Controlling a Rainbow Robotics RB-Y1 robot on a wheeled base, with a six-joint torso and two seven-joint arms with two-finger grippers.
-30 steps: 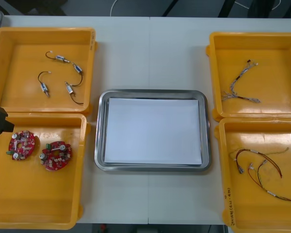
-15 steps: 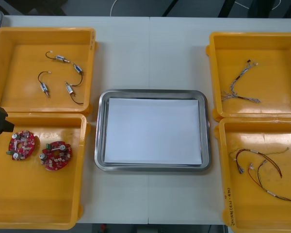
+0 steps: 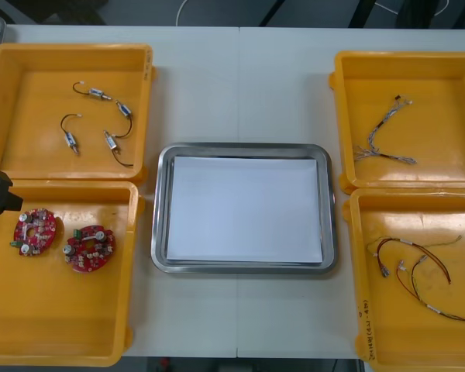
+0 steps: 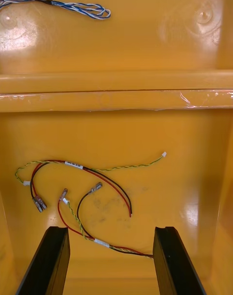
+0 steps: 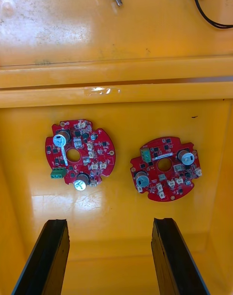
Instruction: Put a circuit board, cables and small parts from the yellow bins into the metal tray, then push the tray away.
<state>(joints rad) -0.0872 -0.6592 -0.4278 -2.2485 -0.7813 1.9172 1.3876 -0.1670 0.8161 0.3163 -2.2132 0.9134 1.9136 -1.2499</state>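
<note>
Nothing is loaded yet. The bench (image 3: 240,77) carries four yellow bins (image 3: 70,53), with the metal tray (image 3: 244,147) between them, white inside and bare. The left gripper (image 5: 108,222) hangs over the near left bin, fingers spread wide and grasping nothing, with two circuit boards (image 5: 80,153) lying just ahead of the tips. The right gripper (image 4: 110,229) hangs over the near right bin, fingers likewise apart and empty, and the red and yellow cables (image 4: 74,165) run partly between them. Risks, as I judge them: the tray may skid or turn on the smooth bench if it is pushed off-centre. The boards lie flat on the bin floor and near each other, so a descent could scrape past an edge or nudge the neighbouring board. The cables loop over one another (one pinch may drag the whole tangle out). The small metal parts (image 3: 98,94) in the far left bin trail thin black leads that could snag together. Materials: the bench is matt and pale. The bins are glossy moulded plastic with rounded rims and scuffed floors. The tray is polished metal with rounded corners. The boards are round and red with a centre hole, studded with components. The blue and white cable (image 4: 73,6) is tightly twisted and limp. The small parts are short, shiny cylinders.
</note>
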